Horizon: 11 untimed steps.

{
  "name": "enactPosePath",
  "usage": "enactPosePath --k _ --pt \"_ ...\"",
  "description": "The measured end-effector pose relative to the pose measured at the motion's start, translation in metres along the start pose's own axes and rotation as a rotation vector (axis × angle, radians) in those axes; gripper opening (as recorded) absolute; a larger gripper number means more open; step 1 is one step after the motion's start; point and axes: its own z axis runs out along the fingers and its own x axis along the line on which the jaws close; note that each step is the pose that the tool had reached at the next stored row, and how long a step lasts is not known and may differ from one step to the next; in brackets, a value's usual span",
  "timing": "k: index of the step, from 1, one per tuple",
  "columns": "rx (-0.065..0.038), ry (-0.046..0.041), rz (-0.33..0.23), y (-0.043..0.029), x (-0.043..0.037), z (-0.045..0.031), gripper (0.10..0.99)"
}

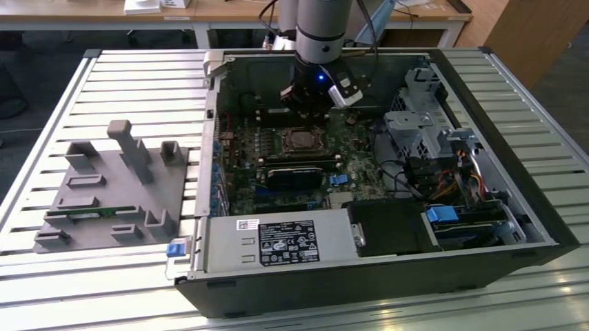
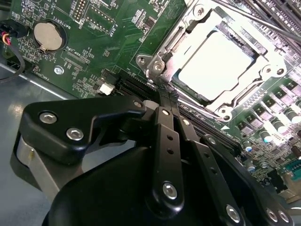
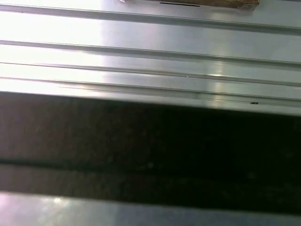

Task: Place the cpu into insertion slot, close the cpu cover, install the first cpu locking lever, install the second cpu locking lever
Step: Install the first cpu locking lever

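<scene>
- Arm [image 1: 322, 31] reaches down into the open computer case [image 1: 387, 276], which lies on a slatted metal table [image 1: 138, 89].
- Gripper [image 2: 162, 101] in the second wrist view: both fingers [image 2: 164, 141] pressed together, closed, nothing visible between them.
- Fingertips sit at the corner of the socket assembly, touching or just beside a screw post [image 2: 156, 67] on the metal frame; contact cannot be confirmed.
- Cpu [image 2: 217, 63] is seated in the slot [image 2: 263, 70], just beyond the fingertips; its pale metal top shows through the cut-out.
- Cover [image 2: 188, 28] lies flat over the cpu, its silvery frame around the chip's edges.
- A thin metal lever [image 2: 254, 21] runs along the far side of the socket from the gripper.
- Green board [image 2: 94, 42] around the socket; a round coin battery [image 2: 48, 36] sits off to the side of the gripper, well apart.
- Exterior view: socket [image 1: 301, 141] lies just below the gripper [image 1: 308, 103]; a grey fixture [image 1: 110, 193] stands on the table outside the case, far from the arm.
</scene>
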Motion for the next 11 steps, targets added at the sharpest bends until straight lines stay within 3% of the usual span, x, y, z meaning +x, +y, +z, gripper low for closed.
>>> enactPosePath --k 5,11 --pt "0.002 0.0 0.0 0.0 0.0 0.0 0.106" --pt "0.024 0.0015 0.0 -0.0001 0.0001 0.001 0.106"
